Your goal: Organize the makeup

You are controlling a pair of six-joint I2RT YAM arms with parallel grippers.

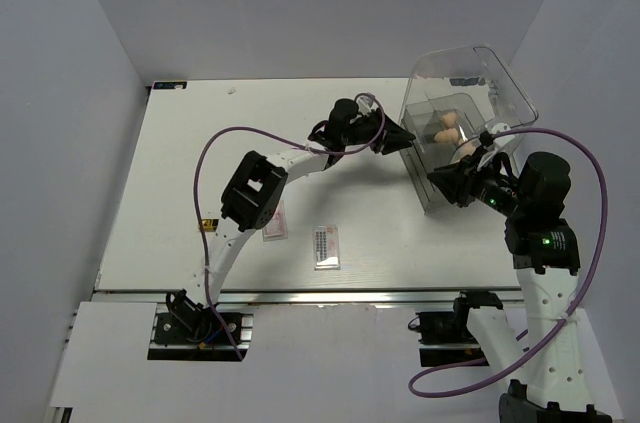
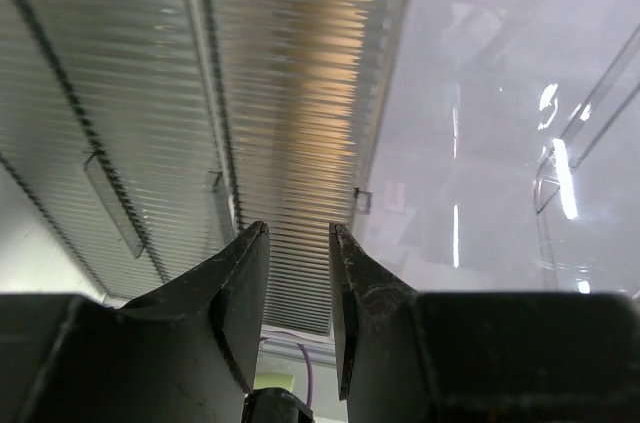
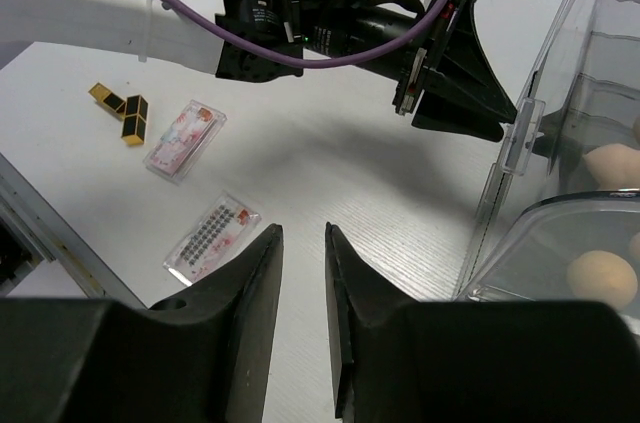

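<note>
Several peach sponges (image 1: 447, 124) lie inside the clear drawer box (image 1: 470, 73); they also show in the right wrist view (image 3: 600, 278). The pinkish palette (image 1: 275, 223) and the dark-rowed palette (image 1: 326, 245) lie flat on the table, also seen from the right wrist as the pinkish one (image 3: 183, 138) and the dark-rowed one (image 3: 212, 235). Two gold-and-black lipsticks (image 3: 120, 108) lie left of them. My left gripper (image 1: 405, 138) is slightly open and empty against the box's ribbed front (image 2: 300, 93). My right gripper (image 1: 440, 181) is slightly open and empty over the table by the box's near corner.
The box's clear front edge (image 3: 520, 133) stands just right of my right gripper (image 3: 303, 228). My left arm (image 1: 255, 188) arches over the table's middle and leaves the lipsticks in sight in the top view. Grey walls close in the table's sides.
</note>
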